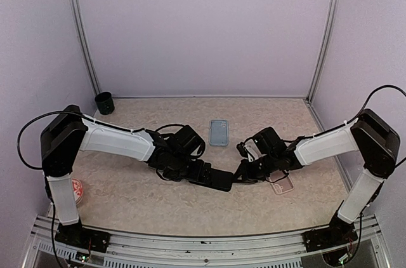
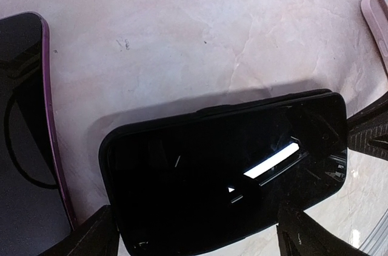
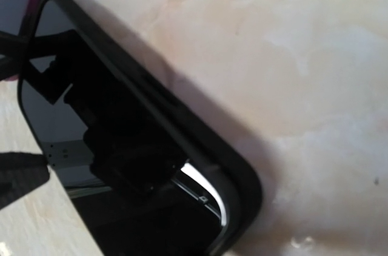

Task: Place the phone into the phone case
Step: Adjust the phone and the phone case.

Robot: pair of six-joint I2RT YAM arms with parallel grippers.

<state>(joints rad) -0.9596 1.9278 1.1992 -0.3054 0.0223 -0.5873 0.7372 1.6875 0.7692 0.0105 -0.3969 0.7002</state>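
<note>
A black phone lies screen up at mid table, its far edge casting a shadow. A thick black phone case rims its glass. My left gripper has a finger at each lower side of the phone, wide apart and touching its edges. My right gripper is shut, with its ridged tip against the phone's right end. Its own fingers do not show in the right wrist view, only a dark reflection in the screen.
A second phone with a purple edge lies just left of the black one. A pink translucent case sits on the right. A blue-grey case lies farther back. A dark cup stands at the back left.
</note>
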